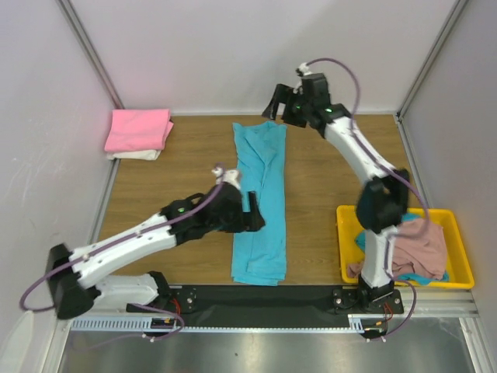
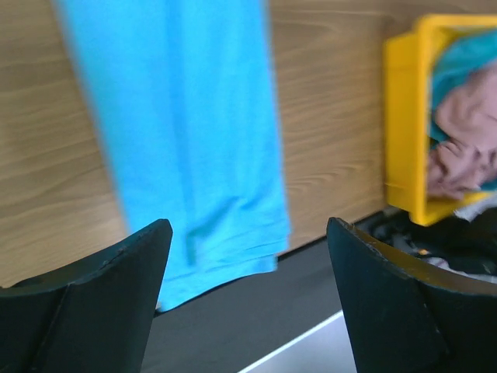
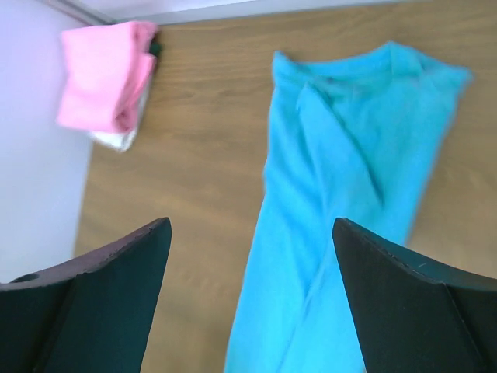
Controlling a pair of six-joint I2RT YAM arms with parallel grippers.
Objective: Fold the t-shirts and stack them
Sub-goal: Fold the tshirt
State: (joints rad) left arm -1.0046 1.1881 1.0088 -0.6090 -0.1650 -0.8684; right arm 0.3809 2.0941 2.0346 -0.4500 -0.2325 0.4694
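Note:
A turquoise t-shirt [image 1: 260, 202] lies folded into a long narrow strip down the middle of the table, collar at the far end. My left gripper [image 1: 255, 211] hovers open at the strip's left edge, near its front half; in the left wrist view the gripper [image 2: 245, 225] holds nothing and the strip's hem [image 2: 194, 132] lies beyond it. My right gripper [image 1: 281, 105] hangs open above the collar end, empty [image 3: 248, 225], over the shirt [image 3: 342, 194]. A folded bright pink t-shirt [image 1: 138, 128] rests on a cream white one [image 1: 136, 155] at the back left.
A yellow tray [image 1: 458, 233] at the front right holds a crumpled dusty pink t-shirt [image 1: 419, 245] over a teal one [image 1: 423, 277]. The black base rail [image 1: 256, 295] runs along the near edge. White walls close in the back and sides.

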